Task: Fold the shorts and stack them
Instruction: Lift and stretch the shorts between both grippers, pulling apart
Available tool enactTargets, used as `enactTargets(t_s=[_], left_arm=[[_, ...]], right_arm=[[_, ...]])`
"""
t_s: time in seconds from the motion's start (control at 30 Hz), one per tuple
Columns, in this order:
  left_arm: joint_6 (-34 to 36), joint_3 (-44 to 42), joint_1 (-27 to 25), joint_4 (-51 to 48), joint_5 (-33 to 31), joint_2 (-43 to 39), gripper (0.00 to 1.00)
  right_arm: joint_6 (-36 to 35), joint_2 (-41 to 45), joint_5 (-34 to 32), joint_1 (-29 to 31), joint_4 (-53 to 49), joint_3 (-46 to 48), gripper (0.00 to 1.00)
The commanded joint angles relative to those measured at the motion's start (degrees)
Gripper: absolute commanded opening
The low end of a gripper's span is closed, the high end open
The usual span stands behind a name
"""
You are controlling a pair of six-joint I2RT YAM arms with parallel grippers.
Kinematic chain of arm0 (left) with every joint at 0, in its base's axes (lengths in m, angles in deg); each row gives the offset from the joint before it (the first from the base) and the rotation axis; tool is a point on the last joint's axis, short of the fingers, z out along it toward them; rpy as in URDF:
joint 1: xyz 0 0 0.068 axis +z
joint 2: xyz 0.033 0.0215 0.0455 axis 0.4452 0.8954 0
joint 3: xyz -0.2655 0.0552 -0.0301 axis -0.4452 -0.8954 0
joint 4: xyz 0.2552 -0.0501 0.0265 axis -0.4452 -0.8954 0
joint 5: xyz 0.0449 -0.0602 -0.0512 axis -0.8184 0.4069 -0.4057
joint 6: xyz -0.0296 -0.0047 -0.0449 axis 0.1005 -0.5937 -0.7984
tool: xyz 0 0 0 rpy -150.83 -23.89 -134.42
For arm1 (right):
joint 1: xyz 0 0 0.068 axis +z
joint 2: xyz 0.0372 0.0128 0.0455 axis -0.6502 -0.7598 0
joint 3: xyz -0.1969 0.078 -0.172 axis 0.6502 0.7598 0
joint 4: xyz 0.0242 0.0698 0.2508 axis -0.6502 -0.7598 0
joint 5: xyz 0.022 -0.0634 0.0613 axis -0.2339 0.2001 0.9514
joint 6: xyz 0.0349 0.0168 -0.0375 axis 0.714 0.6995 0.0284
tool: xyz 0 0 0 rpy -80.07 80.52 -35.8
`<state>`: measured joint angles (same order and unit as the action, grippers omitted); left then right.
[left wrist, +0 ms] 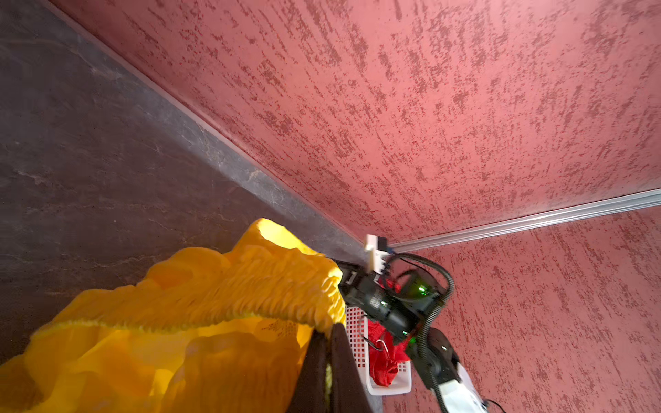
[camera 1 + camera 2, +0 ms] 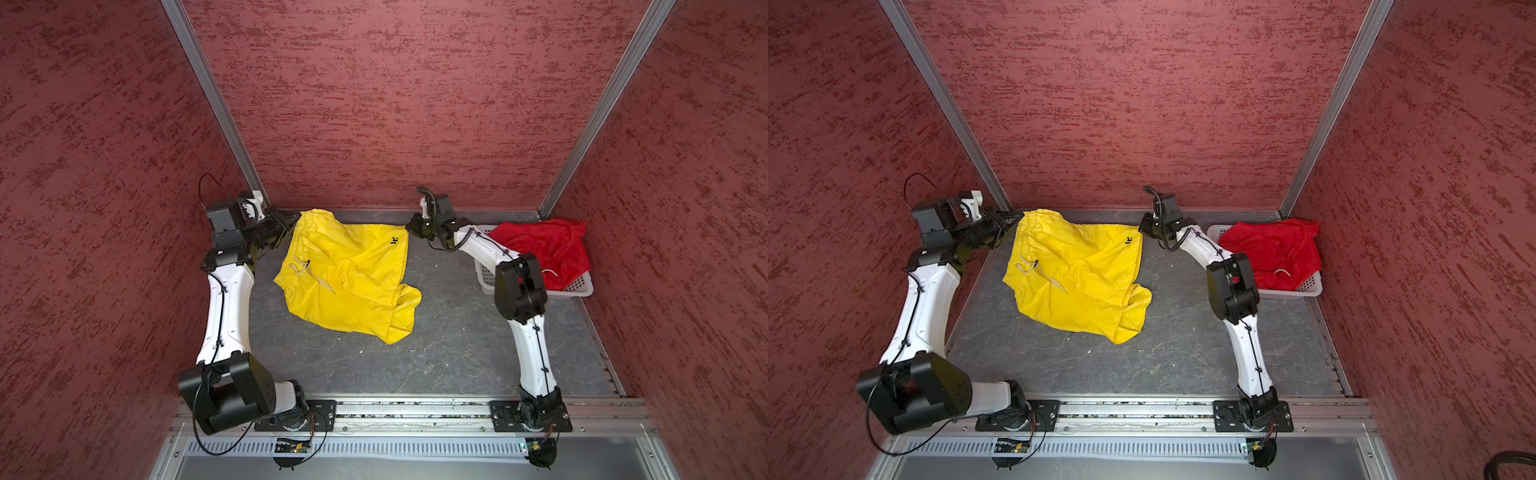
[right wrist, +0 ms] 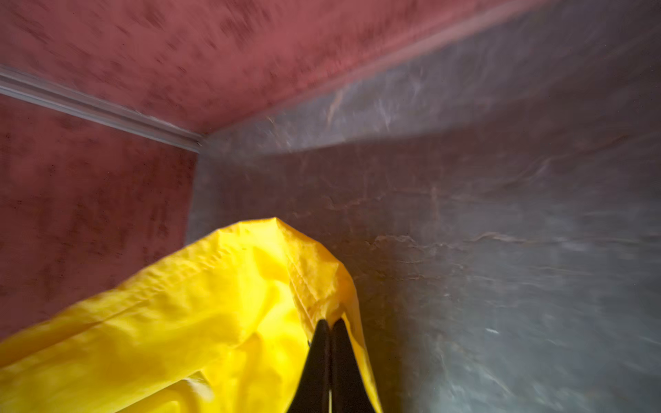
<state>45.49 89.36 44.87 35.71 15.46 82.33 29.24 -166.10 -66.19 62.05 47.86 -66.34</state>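
Red-flecked walls [image 2: 395, 104] box in a grey marbled desk [image 2: 457, 353]. Sprawled across the middle of it are the yellow shorts [image 2: 345, 274], far edge lifted, near leg [image 2: 401, 309] crumpled under itself. Off to the right, the red shorts [image 2: 540, 245] sit heaped in a white basket [image 2: 579, 291], untouched.

Both arms are on the yellow pair. The left tool [image 2: 296, 218] is clamped shut on the gathered waistband [image 1: 250, 286], and the right tool [image 2: 408, 229] is pinched tight on the far leg's hem corner. This looks like a spread-out before the first fold.

To do it well, I'd say keep the pull even between the two grips. Raise the cloth just enough that the bunched near leg drops free, then lay it flat. Too much stretch and the thin cloth could slip from that small hem pinch. Watch the pale drawstring [image 2: 301, 268] too; better tucked than trailing.

Any writing? One small black logo [image 2: 394, 240] by the right grip, two characters turned sideways, too small to read surely.
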Motion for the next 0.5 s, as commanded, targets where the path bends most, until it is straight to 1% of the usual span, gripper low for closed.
enactTargets(t_s=[0.0, 0.07, 0.23, 0.37, 0.47], left_arm=[[0.3, 3.2, 0.9, 0.6, -1.5, -4.6, 0.00], [0.0, 4.0, 0.8, 0.2, -2.6, -5.8, 0.00], [-1.3, 8.5, 0.2, 0.0, -2.7, -7.2, 0.00], [-3.0, 13.4, -1.0, 0.5, -3.0, -8.2, 0.00], [-4.2, 17.7, -3.3, 0.3, -3.1, -8.7, 0.00]], right_arm=[[-1.2, 15.0, -3.7, -3.5, 5.2, 5.5, 0.00], [-1.9, 21.4, -4.8, -5.0, 4.5, 9.0, 0.00], [-3.0, 32.7, -5.9, -8.9, 1.1, 12.6, 0.00], [-3.8, 38.8, -5.8, -12.6, -3.1, 10.6, 0.00], [-4.1, 41.9, -5.8, -15.1, -5.2, 7.3, 0.00]])
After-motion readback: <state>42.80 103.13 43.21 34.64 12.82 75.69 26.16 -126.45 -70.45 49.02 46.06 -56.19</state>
